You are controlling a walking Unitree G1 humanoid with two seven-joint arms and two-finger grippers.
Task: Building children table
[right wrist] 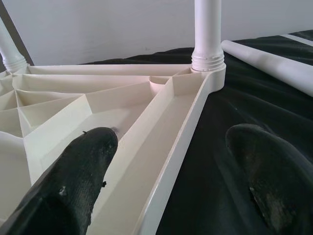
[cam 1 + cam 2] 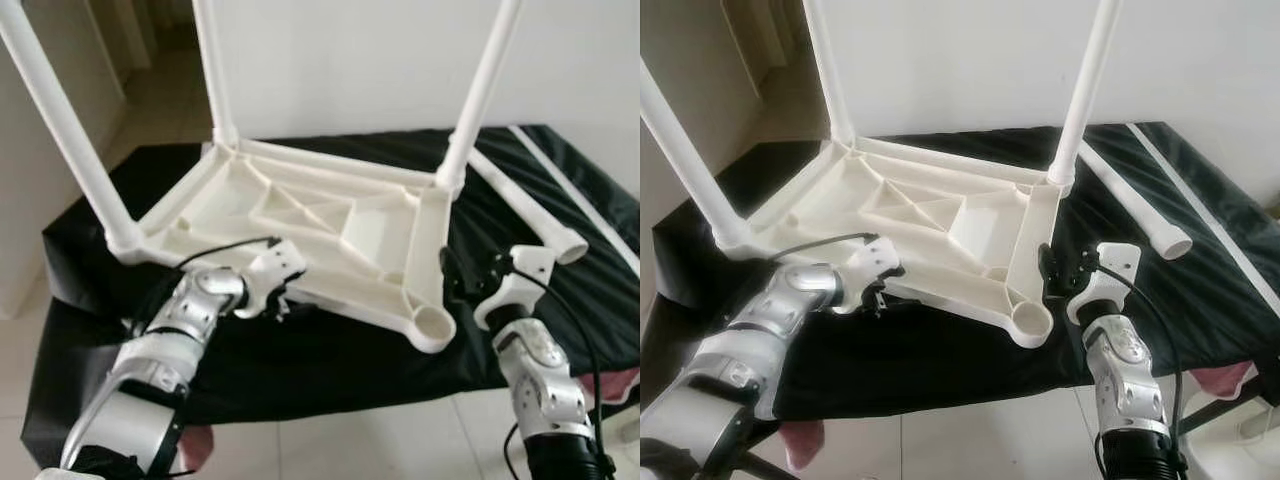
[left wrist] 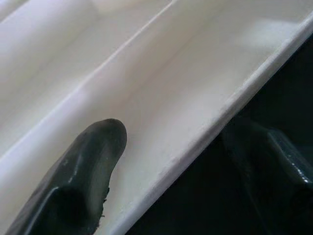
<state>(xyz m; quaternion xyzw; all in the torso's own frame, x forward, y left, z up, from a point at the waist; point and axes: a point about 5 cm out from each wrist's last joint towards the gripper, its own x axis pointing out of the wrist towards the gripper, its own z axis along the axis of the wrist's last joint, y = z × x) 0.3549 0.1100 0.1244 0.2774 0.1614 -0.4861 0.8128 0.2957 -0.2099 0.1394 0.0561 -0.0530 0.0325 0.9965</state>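
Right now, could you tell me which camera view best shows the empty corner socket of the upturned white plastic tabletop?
The left eye view: the empty round socket faces the camera at the near right corner of the white plastic tabletop, unobstructed. The right eye view shows it equally openly. The wrist views show tabletop ribs and rim.

black-draped table (image 2: 300,360), upturned tabletop (image 2: 330,225), loose leg (image 2: 520,205)

Upturned tabletop (image 2: 300,215) on cloth (image 2: 330,350); loose leg (image 2: 525,205) lies right of it.
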